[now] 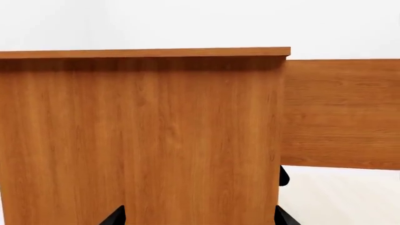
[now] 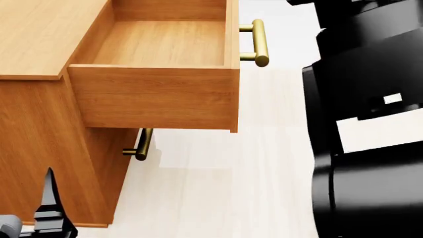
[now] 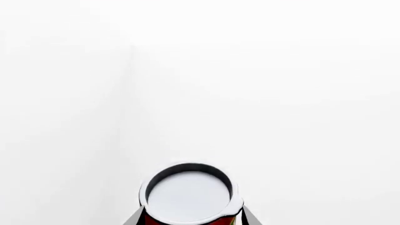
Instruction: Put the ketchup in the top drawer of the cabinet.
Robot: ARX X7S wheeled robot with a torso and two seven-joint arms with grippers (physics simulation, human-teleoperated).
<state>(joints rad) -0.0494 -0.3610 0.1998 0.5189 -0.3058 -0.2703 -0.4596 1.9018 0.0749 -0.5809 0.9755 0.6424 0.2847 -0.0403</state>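
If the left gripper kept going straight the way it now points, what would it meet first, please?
Most likely the cabinet's wooden side panel, which fills the left wrist view directly ahead of the left gripper; how far off it is remains unclear.

One cabinet (image 2: 39,129), two brass handles (image 2: 259,42), one ketchup (image 3: 188,196).

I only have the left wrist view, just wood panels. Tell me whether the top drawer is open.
Observer: Head view shows the top drawer pulled out, nothing visible inside.
Operator: Find me the ketchup.
Observer: The ketchup sits between the right gripper's fingers, silver lid toward the right wrist camera.
Operator: Report what's below the drawer.
Observer: A second brass handle shows beneath it, close to the cabinet front.
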